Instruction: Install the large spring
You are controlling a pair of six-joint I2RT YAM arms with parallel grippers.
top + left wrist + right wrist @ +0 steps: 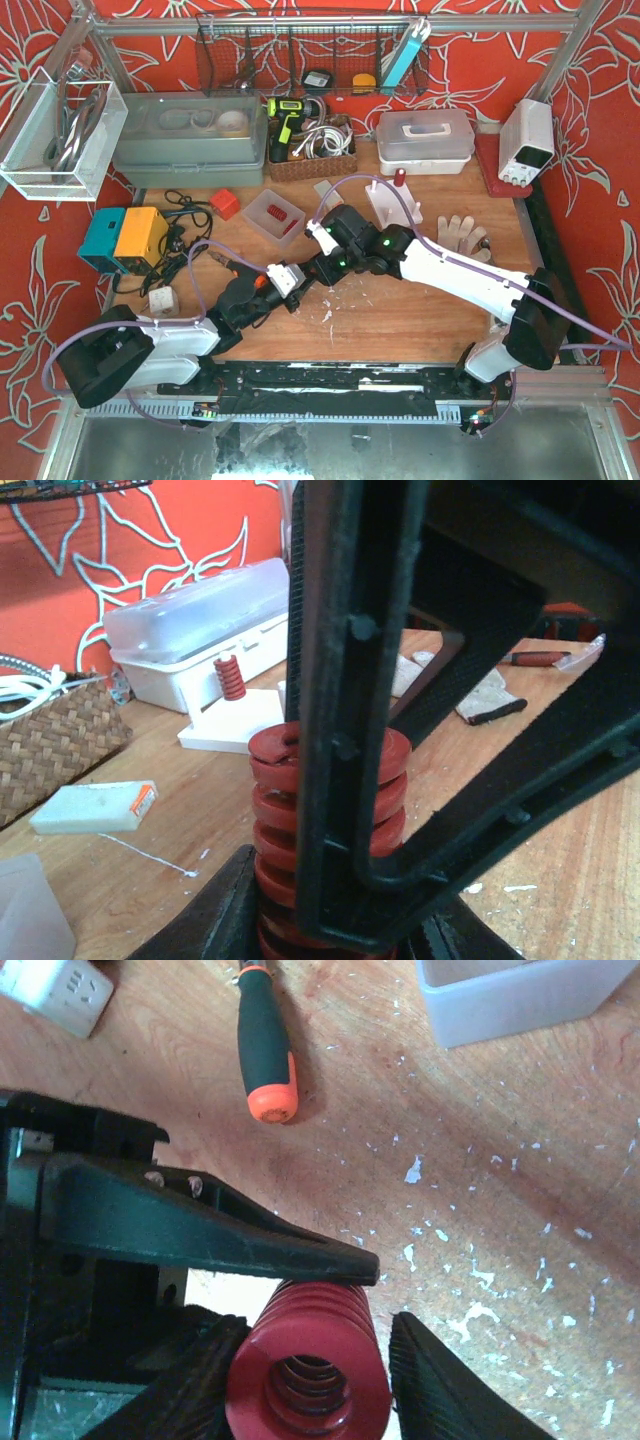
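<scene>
The spring (310,1360) hangs above the counter (500,1160), pinched across its lower coils by the left end effector (305,280). The right end effector (322,262) straddles it, grip unclear. If either releases too soon, it could drop and roll.

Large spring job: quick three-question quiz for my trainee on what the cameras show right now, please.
1. True or false: a small spring stands upright on the white base.
2. Which tool lies on the table in the right wrist view? A hammer; B screwdriver; C pliers.
3. In that view, is the large spring seen end-on or side-on?
Key: 1 true; 2 B; 3 end-on.
</scene>
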